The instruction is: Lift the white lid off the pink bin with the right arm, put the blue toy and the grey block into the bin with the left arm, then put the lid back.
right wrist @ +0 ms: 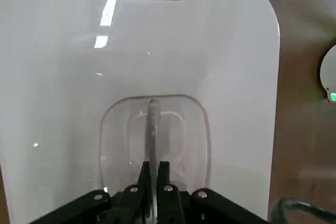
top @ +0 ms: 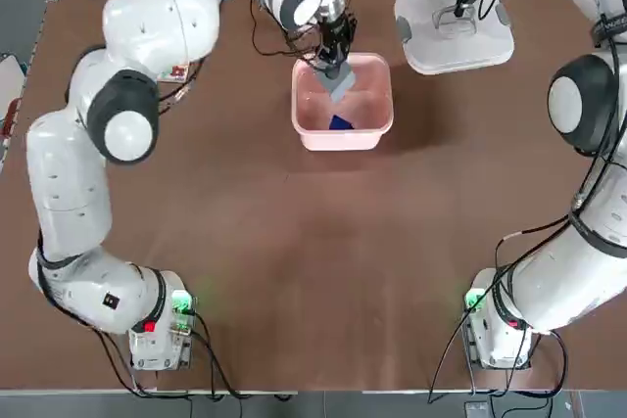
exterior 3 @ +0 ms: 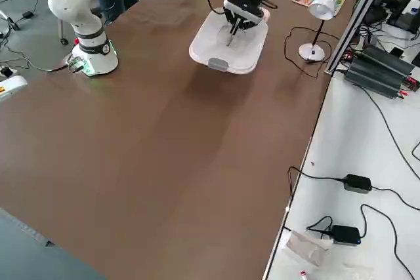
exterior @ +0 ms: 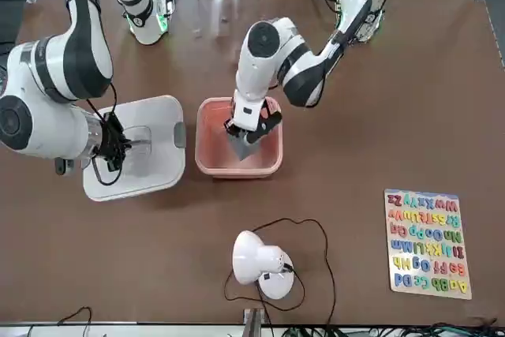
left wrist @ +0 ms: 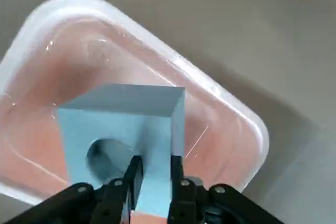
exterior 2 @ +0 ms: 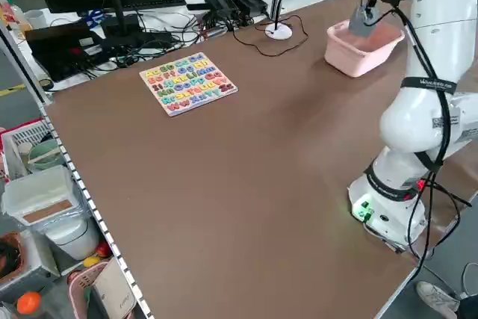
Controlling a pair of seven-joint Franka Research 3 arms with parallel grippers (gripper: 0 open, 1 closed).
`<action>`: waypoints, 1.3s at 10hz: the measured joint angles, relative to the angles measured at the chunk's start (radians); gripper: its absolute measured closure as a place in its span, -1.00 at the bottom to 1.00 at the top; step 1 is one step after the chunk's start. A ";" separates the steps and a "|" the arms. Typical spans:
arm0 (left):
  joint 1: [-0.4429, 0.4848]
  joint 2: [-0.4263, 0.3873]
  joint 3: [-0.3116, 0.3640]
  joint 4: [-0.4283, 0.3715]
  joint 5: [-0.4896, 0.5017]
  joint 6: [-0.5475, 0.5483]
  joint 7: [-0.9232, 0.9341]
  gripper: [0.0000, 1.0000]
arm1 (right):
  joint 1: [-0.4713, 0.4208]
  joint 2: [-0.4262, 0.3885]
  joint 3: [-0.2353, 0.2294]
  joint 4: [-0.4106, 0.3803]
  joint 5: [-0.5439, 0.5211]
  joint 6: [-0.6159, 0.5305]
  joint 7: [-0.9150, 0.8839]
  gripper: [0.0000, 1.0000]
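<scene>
The left gripper [top: 338,64] has just released the grey plastic block [top: 339,82] over the pink plastic bin [top: 377,134], where the blue toy [top: 340,123] lies, while the right gripper [top: 460,9] pinches the white lid's [top: 490,46] handle.

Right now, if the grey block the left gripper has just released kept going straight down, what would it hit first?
Probably the floor of the pink bin. The left gripper has just released the grey block over the open bin, so the block would land there. The blue toy lies nearby inside; depth is hard to judge.
</scene>
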 joint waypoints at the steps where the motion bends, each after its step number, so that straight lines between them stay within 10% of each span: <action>1: 0.000 -0.003 0.000 0.010 0.000 -0.012 0.000 0.30 | 0.000 0.000 0.000 0.000 0.000 0.000 0.001 0.86; 6: 0.242 -0.127 0.006 0.045 0.020 -0.292 0.125 -0.99 | 0.014 0.000 0.011 0.001 0.001 0.007 0.072 0.86; 10: 0.591 -0.292 -0.046 0.040 -0.078 -0.533 0.601 -1.00 | 0.154 0.001 0.024 0.001 0.017 0.085 0.285 0.86; 13: 0.637 -0.380 0.054 0.031 -0.161 -0.594 0.880 -1.00 | 0.237 0.016 0.027 -0.001 0.051 0.171 0.349 0.86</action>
